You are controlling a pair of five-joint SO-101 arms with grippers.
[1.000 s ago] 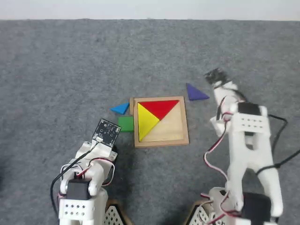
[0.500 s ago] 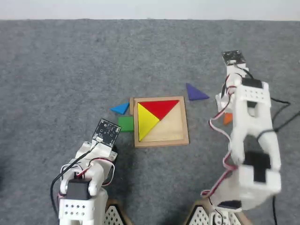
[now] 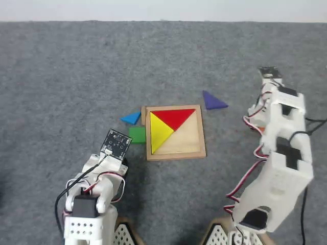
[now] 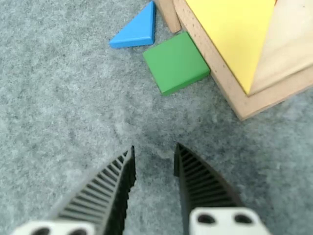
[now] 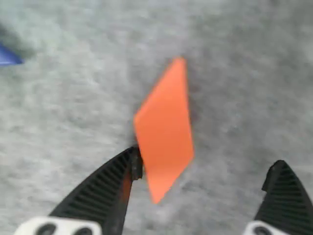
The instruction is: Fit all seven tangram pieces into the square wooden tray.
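Observation:
The square wooden tray (image 3: 200, 133) lies mid-table with a red triangle (image 3: 174, 117) and a yellow triangle (image 3: 159, 131) in it. A green square (image 3: 137, 135) (image 4: 176, 62) and a blue triangle (image 3: 132, 118) (image 4: 138, 32) lie just left of the tray (image 4: 230, 90); a purple triangle (image 3: 213, 100) lies off its far right corner. My left gripper (image 4: 153, 149) hangs narrowly open over bare carpet short of the green square. An orange parallelogram (image 5: 165, 131) lies flat on the carpet. My right gripper (image 5: 205, 164) is wide open above it, one fingertip (image 5: 132, 161) at the piece's edge.
Grey carpet covers the table. The left arm (image 3: 97, 189) stands at the near left. The right arm (image 3: 280, 138) stretches along the right side. A sliver of the purple triangle (image 5: 7, 56) shows off to one side in the right wrist view.
The right arm has swung rightward, away from the tray and the purple triangle, and now covers the orange piece in the high view. The left arm has not moved.

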